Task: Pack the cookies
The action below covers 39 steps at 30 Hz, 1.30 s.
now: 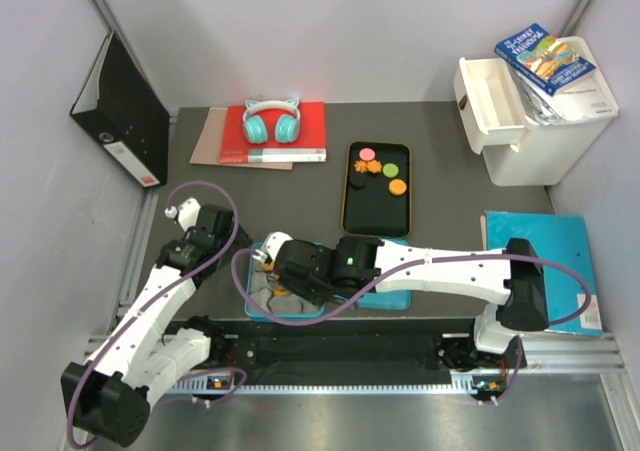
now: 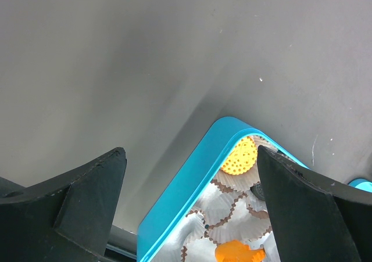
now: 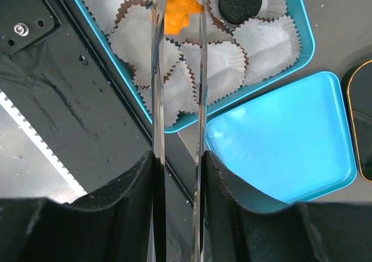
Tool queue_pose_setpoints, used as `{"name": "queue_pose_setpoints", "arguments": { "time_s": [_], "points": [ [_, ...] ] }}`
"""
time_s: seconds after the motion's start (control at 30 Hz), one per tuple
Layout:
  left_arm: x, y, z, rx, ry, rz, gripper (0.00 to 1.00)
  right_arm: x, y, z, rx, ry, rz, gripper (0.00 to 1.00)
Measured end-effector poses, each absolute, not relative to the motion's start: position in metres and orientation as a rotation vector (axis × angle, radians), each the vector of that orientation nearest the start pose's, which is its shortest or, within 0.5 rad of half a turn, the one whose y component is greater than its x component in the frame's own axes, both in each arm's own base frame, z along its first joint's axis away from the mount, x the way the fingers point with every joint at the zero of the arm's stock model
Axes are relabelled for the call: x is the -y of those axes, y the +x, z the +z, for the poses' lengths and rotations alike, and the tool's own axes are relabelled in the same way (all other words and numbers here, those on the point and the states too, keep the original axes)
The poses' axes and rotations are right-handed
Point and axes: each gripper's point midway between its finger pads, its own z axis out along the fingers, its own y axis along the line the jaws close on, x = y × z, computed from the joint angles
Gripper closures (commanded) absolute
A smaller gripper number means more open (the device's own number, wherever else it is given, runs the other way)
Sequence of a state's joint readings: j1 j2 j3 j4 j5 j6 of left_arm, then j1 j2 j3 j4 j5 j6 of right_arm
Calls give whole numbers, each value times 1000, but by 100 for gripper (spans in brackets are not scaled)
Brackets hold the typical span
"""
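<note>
Pinched between the long thin blades of the right claw [image 1: 279,289]: an irregular orange cookie [image 3: 177,9], low over the white paper cups [image 3: 256,38] in the blue tin [image 3: 302,47]. Cannot tell whether already touching a cup or just above one.

Sitting in cups nearby: a black cookie [image 3: 240,0] just beside the held piece, and a round orange cookie [image 2: 239,156] in the tin's corner. Left to pack, by the look of it: pink, green, orange and black cookies [image 1: 378,171] on the black tray [image 1: 350,216], further back on the bench [image 1: 450,171]. Blue lid [image 3: 285,140] lying flat just beside the tin.

Left claw [image 2: 190,157] spread wide and empty, hovering near the tin's corner, touching nothing.

Likely trouble on release: an odd shape, seemingly gripped off-centre, so liable to twist, cling to one blade, or land astride two cups rather than inside one. Could also snag the crinkled paper with the blade tips and drag a cup out on the way up, with cups that light and loose. Too hard a squeeze might chip the piece. Worth watching the left claw too: near enough to the rim to shunt the tin if moved carelessly, throwing off the right claw's aim.
</note>
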State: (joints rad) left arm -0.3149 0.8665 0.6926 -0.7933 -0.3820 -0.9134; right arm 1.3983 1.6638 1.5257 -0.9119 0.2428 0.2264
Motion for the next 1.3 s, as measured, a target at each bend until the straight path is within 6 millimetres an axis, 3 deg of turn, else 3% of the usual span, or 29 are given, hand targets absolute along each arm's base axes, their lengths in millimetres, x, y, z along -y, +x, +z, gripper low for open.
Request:
{"name": "queue_pose_setpoints", "arguments": {
  "time_s": [0.17, 0.73, 0.87, 1.0, 1.07, 1.2, 1.3],
  "points": [
    [35, 221, 112, -2285, -858, -52, 2, -371, 103, 166, -2217, -1352, 281, 53],
    [35, 221, 112, -2285, -858, -52, 2, -364, 111, 161, -2224, -1328, 228, 47],
    [35, 221, 112, -2285, -858, -52, 2, -356, 124, 166, -2220, -1271, 173, 47],
    [35, 221, 112, -2285, -858, -52, 2, -327, 167, 187, -2270, -1053, 164, 47],
    [36, 221, 112, -2285, -858, -53, 2, -294, 207, 202, -2308, -838, 164, 47],
    [36, 221, 112, -2285, -858, -54, 2, -208, 279, 222, -2346, -396, 97, 48],
    [36, 221, 112, -2286, -857, -58, 2, -186, 301, 218, -2360, -288, 56, 48]
  ]
}}
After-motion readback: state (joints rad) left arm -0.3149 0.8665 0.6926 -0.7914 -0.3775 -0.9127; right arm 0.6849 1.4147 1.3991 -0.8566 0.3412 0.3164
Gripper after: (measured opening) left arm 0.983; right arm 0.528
